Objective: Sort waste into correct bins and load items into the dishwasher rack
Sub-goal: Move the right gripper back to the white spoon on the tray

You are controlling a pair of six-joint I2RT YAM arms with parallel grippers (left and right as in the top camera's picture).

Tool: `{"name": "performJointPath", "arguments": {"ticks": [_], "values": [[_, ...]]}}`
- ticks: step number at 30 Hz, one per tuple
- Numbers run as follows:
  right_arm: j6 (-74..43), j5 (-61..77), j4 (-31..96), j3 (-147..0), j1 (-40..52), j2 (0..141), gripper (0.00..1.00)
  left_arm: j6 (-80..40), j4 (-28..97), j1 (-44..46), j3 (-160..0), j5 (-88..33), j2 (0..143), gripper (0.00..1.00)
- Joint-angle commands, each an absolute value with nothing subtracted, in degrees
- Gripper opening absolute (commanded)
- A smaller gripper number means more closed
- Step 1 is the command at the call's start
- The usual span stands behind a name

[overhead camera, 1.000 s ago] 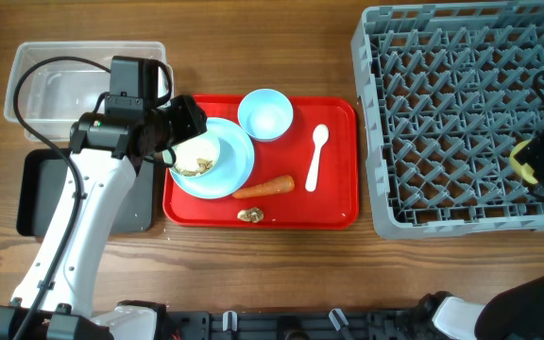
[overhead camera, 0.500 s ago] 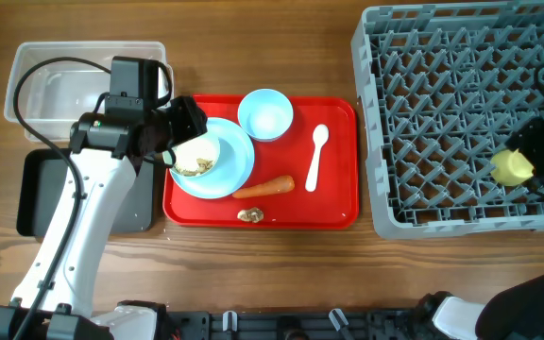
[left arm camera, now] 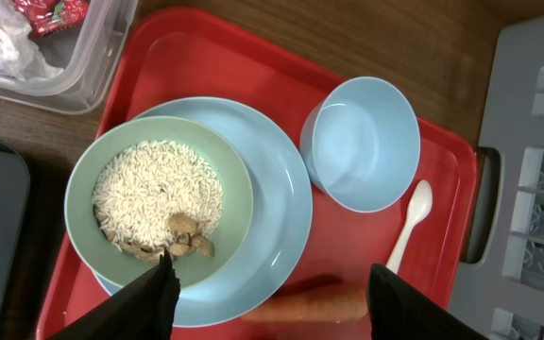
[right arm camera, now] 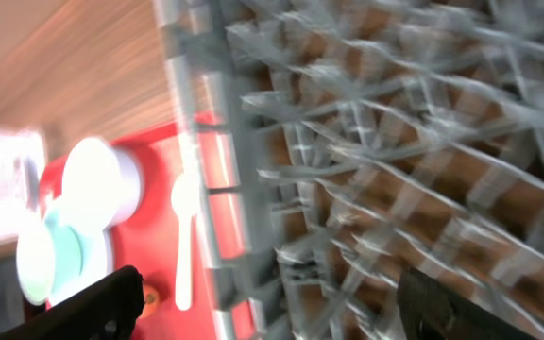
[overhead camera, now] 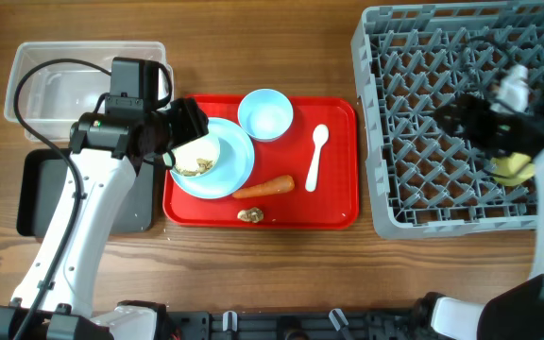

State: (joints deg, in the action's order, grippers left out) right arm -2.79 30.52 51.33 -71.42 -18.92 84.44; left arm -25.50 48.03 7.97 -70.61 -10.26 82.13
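The tray [overhead camera: 340,189] is red, the carrot [overhead camera: 264,187] orange, the rack [overhead camera: 414,123] grey, the cup [overhead camera: 514,171] yellow.

Even light; right wrist view motion-blurred

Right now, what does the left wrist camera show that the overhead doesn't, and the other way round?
Left wrist only: the red-and-white wrapper and the white tissue lying in the clear tub. In the overhead, the left arm covers that corner.

Overhead only: the yellow cup lying in the rack, and the golden-brown lump on the red tray near the carrot.

Both: the rice bowl sitting on the plate, the empty bowl, the spoon and the carrot, all on the red tray.
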Motion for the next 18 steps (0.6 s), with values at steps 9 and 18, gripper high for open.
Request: {"name": "performJointPath", "arguments": {"ticks": [9,18], "values": [[-8.8,10.3,44.1,-72.4,11.5,85.5,0.88,-24.2,48.1,8.0,-71.2,-9.5,82.0,0.68],[-21.3,-5.4,37.0,-72.4,22.4,93.7,0.87,-24.2,48.5,8.0,-71.2,-9.5,82.6,0.68]]}}
